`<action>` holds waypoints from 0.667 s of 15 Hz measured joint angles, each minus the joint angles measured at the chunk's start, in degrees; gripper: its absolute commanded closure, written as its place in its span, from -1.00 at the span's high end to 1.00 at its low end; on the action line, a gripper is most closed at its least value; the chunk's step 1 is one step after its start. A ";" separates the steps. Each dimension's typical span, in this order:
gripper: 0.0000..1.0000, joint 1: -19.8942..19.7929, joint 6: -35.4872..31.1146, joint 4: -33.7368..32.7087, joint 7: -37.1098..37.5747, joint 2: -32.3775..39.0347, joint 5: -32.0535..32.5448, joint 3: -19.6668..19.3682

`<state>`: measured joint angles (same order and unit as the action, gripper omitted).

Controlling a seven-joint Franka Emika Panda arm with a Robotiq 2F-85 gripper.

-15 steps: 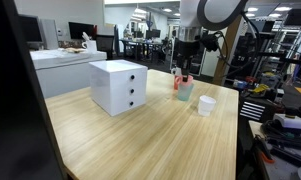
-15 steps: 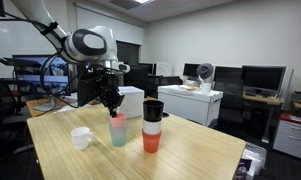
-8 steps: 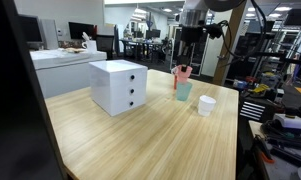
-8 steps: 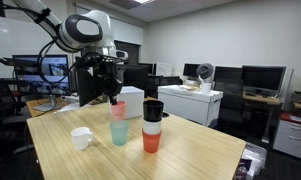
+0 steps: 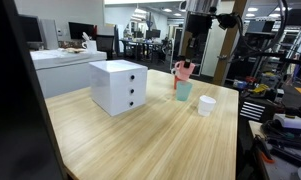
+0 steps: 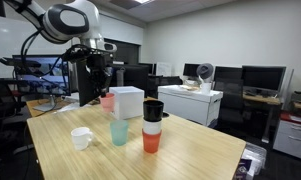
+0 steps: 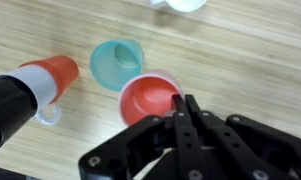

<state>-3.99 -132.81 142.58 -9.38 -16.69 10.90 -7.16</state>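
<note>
My gripper (image 7: 182, 103) is shut on the rim of a pink cup (image 7: 148, 97), one finger inside and one outside, and holds it in the air. In both exterior views the pink cup (image 5: 182, 69) (image 6: 107, 100) hangs under the gripper (image 5: 190, 58) (image 6: 103, 86), above and a little aside of a teal cup (image 5: 183, 91) (image 6: 119, 132) (image 7: 117, 60) that stands upright and empty on the wooden table (image 5: 140, 140). A stack of an orange, a white and a black cup (image 6: 152, 125) (image 7: 30, 90) stands beside the teal one.
A white cup (image 5: 206, 105) (image 6: 81, 138) stands near the teal cup. A white box with three drawers (image 5: 118, 86) (image 6: 128, 101) sits further along the table. Desks, monitors and chairs surround the table; its edges are close on the cup side.
The arm has risen and carried the pink cup up out of the teal cup and a little sideways. The teal cup stays on the table.
</note>
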 measured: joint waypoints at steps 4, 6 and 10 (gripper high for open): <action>-0.91 1.63 -0.32 4.77 -0.05 -1.94 -0.15 0.70; -0.91 2.14 -0.88 6.58 -0.05 -2.02 -0.15 1.15; -0.91 2.22 -3.65 10.00 -0.05 -2.01 -0.14 2.52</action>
<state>-1.77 -136.45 152.58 -9.42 -18.70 10.76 -4.65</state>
